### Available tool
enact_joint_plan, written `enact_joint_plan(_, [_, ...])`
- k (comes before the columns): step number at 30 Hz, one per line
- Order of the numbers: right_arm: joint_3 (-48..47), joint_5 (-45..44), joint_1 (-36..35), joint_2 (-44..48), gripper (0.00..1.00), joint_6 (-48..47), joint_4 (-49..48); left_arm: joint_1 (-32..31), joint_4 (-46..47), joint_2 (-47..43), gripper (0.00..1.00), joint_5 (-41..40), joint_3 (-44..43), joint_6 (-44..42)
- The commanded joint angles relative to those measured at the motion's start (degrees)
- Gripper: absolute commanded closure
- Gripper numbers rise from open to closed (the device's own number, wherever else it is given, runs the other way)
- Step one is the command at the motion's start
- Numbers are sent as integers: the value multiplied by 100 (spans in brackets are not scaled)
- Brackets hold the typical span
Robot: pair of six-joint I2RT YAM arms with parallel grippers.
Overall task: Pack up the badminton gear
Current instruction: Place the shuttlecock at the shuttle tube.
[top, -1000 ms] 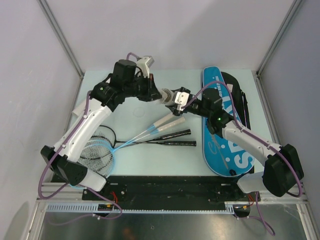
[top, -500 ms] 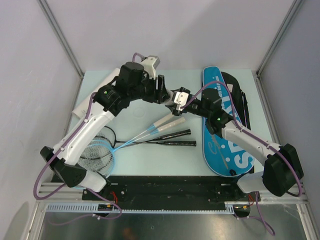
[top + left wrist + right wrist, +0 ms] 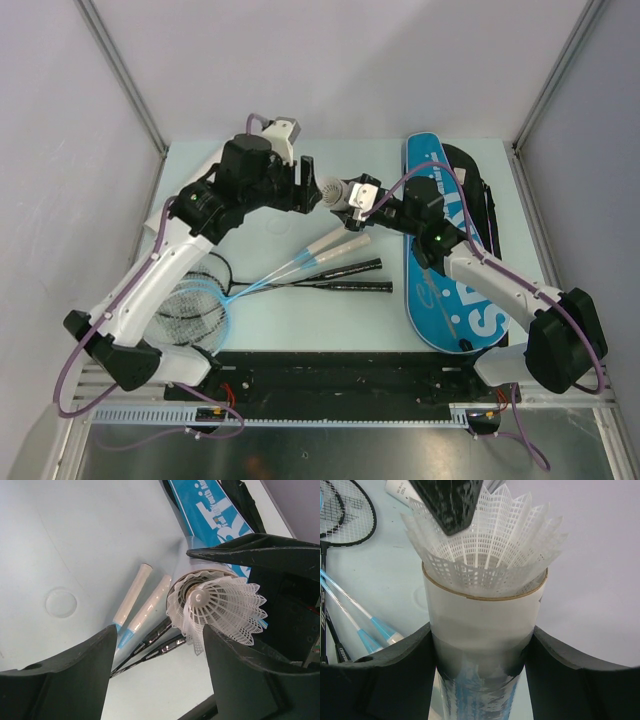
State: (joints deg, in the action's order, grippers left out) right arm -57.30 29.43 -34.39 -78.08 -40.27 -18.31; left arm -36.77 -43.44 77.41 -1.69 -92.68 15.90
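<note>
r gripper [image 3: 480,652] grips tube [image 3: 485,622]; rackets [image 3: 335,243], bag [image 3: 455,290] near

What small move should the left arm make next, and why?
Probably nudge the shuttlecock deeper into the tube: its skirt protrudes from the mouth, the right pincer grips the tube, and the left pincer is open.

A white mesh shuttlecock [image 3: 220,607] pokes from the tube [image 3: 196,578], just ahead of the wide-spread left claw [image 3: 157,630]; two white racket handles [image 3: 132,600] lie on the tabletop [image 3: 75,540].
</note>
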Motion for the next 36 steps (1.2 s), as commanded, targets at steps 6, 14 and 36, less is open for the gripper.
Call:
enact_joint_plan(6, [-168,142,-15,197,69,160,-121,223,546,810,24,845,-162,53])
enact_joint_plan(14, [-159,80,-76,83,71,178,-419,302,924,1549,30,1591,-207,123])
enact_joint_plan(36, [-168,-367,73,-128,70,221,-226,661,1296,-2196,12,-833,2305,-202])
